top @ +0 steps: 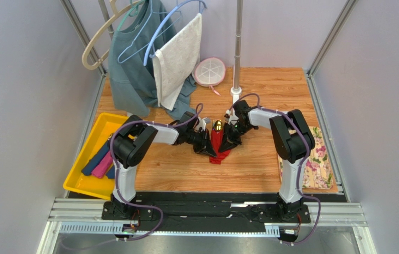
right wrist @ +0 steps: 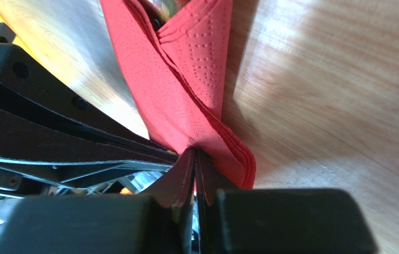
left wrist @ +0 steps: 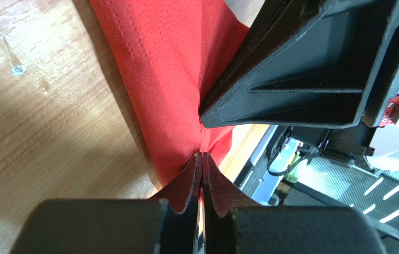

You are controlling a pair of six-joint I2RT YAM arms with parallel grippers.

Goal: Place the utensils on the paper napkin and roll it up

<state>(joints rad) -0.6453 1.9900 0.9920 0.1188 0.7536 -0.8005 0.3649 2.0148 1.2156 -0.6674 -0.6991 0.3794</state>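
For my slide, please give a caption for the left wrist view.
Left gripper shut on the red paper napkin, over the wooden table.

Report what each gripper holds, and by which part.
Both hold the red paper napkin: the left gripper and the right gripper pinch it close together, paper bunched at each pinch.

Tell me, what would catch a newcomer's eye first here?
A bright red paper napkin at the centre of the wooden table, pinched from both sides by the left claw and the right claw. At its far end glint gold utensils. A yellow tray sits far left.
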